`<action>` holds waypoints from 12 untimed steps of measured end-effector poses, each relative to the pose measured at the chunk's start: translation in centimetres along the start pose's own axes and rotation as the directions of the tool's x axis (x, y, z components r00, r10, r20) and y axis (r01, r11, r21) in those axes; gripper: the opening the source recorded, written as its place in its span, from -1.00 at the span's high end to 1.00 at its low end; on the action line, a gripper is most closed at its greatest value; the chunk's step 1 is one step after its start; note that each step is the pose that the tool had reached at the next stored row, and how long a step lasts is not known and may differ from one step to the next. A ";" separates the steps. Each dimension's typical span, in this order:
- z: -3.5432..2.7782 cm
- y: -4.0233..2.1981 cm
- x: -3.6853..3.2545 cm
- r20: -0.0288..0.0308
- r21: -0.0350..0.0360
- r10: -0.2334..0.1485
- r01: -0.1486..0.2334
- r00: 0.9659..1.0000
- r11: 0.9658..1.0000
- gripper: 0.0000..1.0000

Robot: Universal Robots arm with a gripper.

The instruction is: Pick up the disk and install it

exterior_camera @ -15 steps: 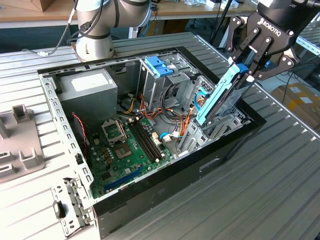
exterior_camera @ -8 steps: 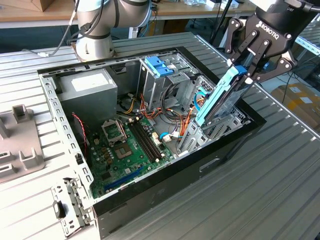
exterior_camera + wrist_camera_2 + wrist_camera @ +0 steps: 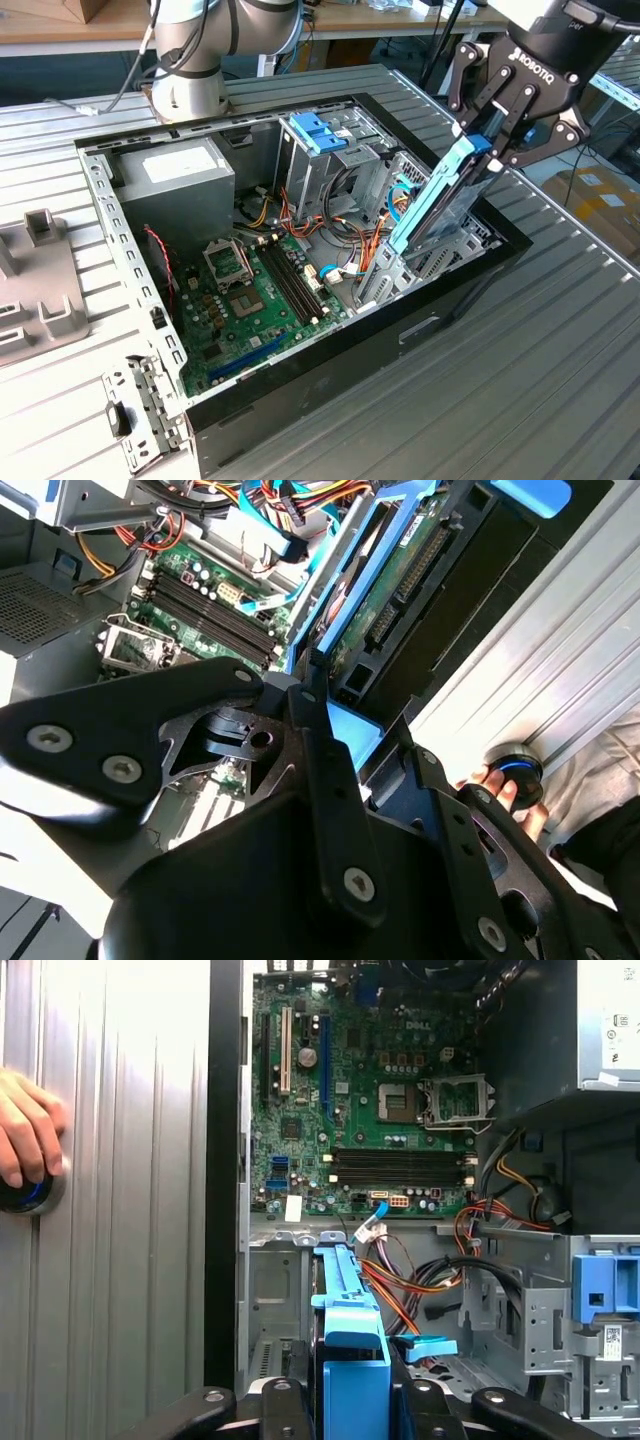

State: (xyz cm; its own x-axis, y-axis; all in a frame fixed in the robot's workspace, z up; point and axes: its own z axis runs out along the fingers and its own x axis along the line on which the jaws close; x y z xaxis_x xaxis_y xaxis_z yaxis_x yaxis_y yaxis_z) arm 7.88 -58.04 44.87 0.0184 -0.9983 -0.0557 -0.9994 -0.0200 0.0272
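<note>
My gripper (image 3: 487, 150) is shut on the top end of the disk (image 3: 435, 205), a flat drive edged in blue plastic. The disk stands tilted, with its lower end inside the open computer case (image 3: 350, 340) at the case's side on the exterior view's right. In the second wrist view the disk's (image 3: 390, 590) green circuit side and connectors show beyond my black fingers (image 3: 320, 750). In the first wrist view the disk's blue edge (image 3: 345, 1350) runs up between my fingers (image 3: 290, 1400), above the metal bay and orange cables.
Inside the case lie a green motherboard (image 3: 250, 300), a grey power-supply box (image 3: 175, 175) and a metal cage with blue handles (image 3: 320, 135). A person's hand (image 3: 25, 1140) rests on a round blue-ringed button (image 3: 30, 1195) on the ribbed table beside the case. A grey fixture (image 3: 30, 270) sits on the exterior view's left.
</note>
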 end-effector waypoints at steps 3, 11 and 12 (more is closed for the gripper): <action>0.23 -0.01 0.01 0.000 0.000 0.000 0.000 1.000 1.000 0.26; 0.78 -0.02 0.04 0.000 0.000 0.000 0.000 1.000 1.000 0.26; 0.83 -0.02 0.05 0.000 0.000 0.000 0.000 1.000 1.000 0.26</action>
State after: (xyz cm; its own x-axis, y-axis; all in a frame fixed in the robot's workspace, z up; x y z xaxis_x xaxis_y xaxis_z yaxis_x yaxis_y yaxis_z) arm 7.88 -58.04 44.04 0.0184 -0.9983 -0.0557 -0.9994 -0.0199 0.0272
